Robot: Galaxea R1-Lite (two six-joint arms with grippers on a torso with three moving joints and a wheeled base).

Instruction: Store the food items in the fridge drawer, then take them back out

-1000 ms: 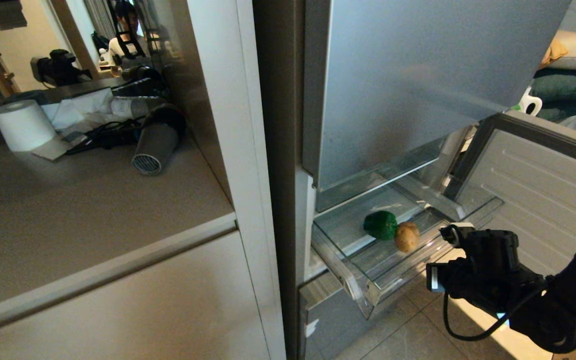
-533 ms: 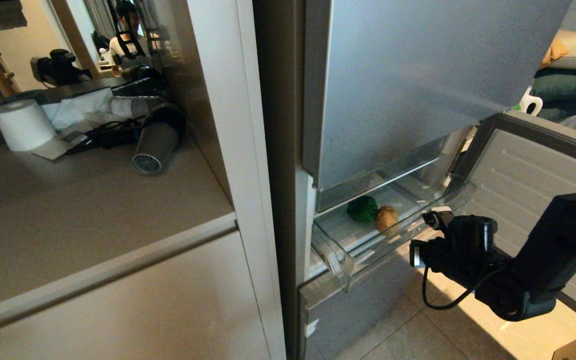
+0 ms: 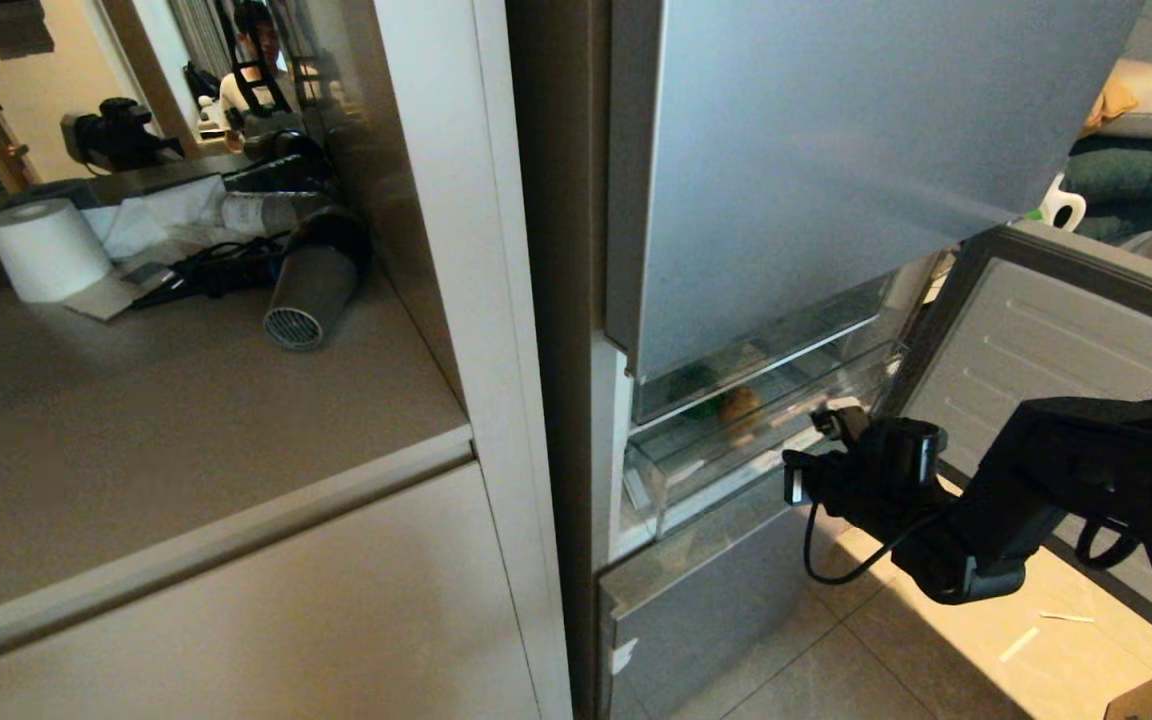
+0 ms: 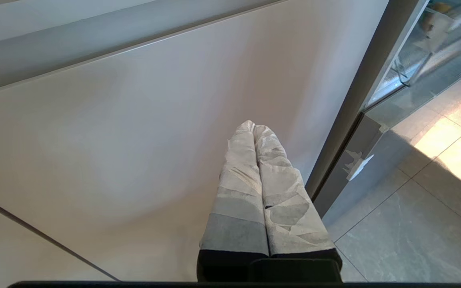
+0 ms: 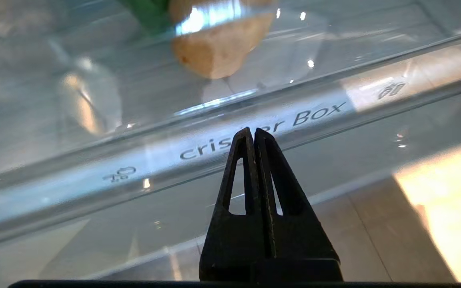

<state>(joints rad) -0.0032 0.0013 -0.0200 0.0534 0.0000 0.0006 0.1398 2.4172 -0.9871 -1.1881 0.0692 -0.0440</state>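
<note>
At the far left of the head view a roll of white paper (image 3: 46,250) stood on the beige countertop (image 3: 166,420), with a grey hair dryer (image 3: 311,285) lying just to its right among dark cables, and a person (image 3: 251,60) sat in the background beyond them. The left gripper (image 4: 254,130) showed only in its own wrist view, its taped fingers (image 4: 240,176) pressed together and empty, hanging in front of the pale cabinet panel (image 4: 114,132) near the fridge's lower corner. To the right of the cabinet's white edge stood the fridge, its matte silver-blue door panel (image 3: 816,150) filling the upper middle. Below that panel the fridge drawer (image 3: 696,475), a clear plastic bin, projected only a little from the fridge body. Inside it the green bell pepper (image 3: 696,385) lay dimly visible under the panel's lower edge, and the tan bun-like lump (image 3: 739,405) sat just beside it on the right; through the clear front wall the right wrist view showed the lump close behind the printed strip reading "Box" (image 5: 318,114). The right gripper (image 5: 253,132) had its black jaws closed with nothing between them, the tips at the drawer's front wall. Further right the open lower door (image 3: 1056,340) stood ajar, with cushions (image 3: 1136,130) behind it.
</note>
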